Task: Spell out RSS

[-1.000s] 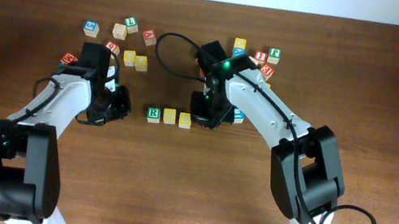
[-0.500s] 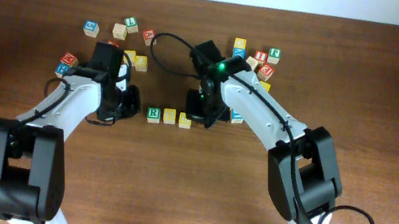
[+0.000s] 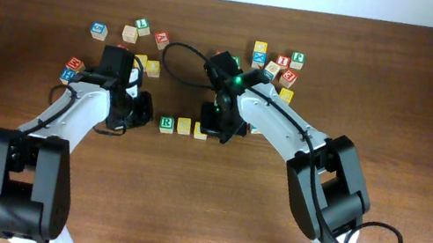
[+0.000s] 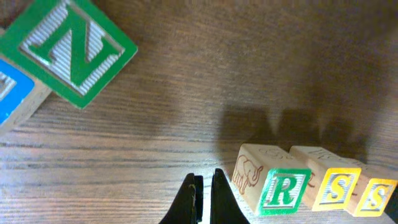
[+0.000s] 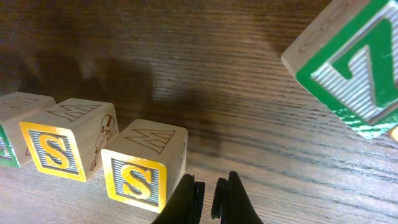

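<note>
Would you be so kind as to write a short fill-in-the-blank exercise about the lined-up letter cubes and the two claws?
1. Beside the R cube stand two yellow-faced S cubes, so the row reads ____.
2. The R cube's letter and border are coloured ____.
3. In the left wrist view, the R cube's side face shows a drawn ____.
4. The left claw and the right claw are both ____ and hold nothing.

Missing words: RSS; green; elephant; shut.

The R cube (image 4: 283,190) is green on white, the middle S cube (image 5: 55,149) and end S cube (image 5: 138,179) yellow-faced.
</note>
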Action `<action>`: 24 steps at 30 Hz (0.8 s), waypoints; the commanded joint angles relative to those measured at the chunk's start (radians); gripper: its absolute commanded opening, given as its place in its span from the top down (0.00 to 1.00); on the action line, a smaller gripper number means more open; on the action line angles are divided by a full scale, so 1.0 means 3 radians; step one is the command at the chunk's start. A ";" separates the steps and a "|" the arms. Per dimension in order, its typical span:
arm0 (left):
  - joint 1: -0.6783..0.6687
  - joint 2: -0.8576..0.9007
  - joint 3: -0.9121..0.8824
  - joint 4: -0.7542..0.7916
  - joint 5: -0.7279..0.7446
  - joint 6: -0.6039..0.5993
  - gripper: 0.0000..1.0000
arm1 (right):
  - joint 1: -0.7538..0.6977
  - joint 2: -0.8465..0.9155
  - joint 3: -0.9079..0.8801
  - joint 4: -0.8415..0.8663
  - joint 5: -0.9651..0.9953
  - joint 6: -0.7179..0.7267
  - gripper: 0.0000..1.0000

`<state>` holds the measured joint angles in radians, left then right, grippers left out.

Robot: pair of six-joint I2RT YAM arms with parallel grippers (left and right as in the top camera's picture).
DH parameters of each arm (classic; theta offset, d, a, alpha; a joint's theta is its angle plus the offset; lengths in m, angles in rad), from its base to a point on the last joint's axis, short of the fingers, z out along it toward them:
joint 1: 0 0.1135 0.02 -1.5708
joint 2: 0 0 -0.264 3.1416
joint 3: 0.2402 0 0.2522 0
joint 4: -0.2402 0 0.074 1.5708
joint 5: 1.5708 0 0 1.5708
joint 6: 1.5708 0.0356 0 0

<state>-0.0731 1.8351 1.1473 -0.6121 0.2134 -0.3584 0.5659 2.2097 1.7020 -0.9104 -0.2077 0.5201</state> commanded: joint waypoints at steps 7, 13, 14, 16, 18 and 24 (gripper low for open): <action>-0.0010 0.0278 -0.0004 0.0071 0.0127 0.0014 1.00 | 0.0037 0.0081 -0.0057 0.0058 -0.0083 0.0008 0.96; -0.0037 0.0278 -0.0004 0.0093 0.0188 0.0015 1.00 | 0.0039 0.0081 -0.0079 0.0058 -0.0081 0.0043 0.96; -0.0047 0.0278 -0.0004 0.0095 0.0188 0.0014 1.00 | 0.0039 0.0081 -0.0095 0.0062 -0.0081 0.0043 0.96; -0.0083 0.0278 -0.0004 0.0098 0.0188 0.0014 1.00 | 0.0039 0.0081 -0.0144 0.0104 -0.0084 0.0043 0.96; -0.0116 0.0278 -0.0004 0.0098 0.0187 0.0014 1.00 | 0.0038 0.0081 -0.0159 0.0121 -0.0084 0.0043 0.96; -0.0128 0.0278 -0.0004 0.0123 0.0189 0.0014 1.00 | 0.0039 0.0081 -0.0163 0.0135 -0.0098 0.0043 0.96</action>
<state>-0.1112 1.9083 1.1473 -0.5835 0.2558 -0.3584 0.5667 2.2139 1.6585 -0.8768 -0.2276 0.5247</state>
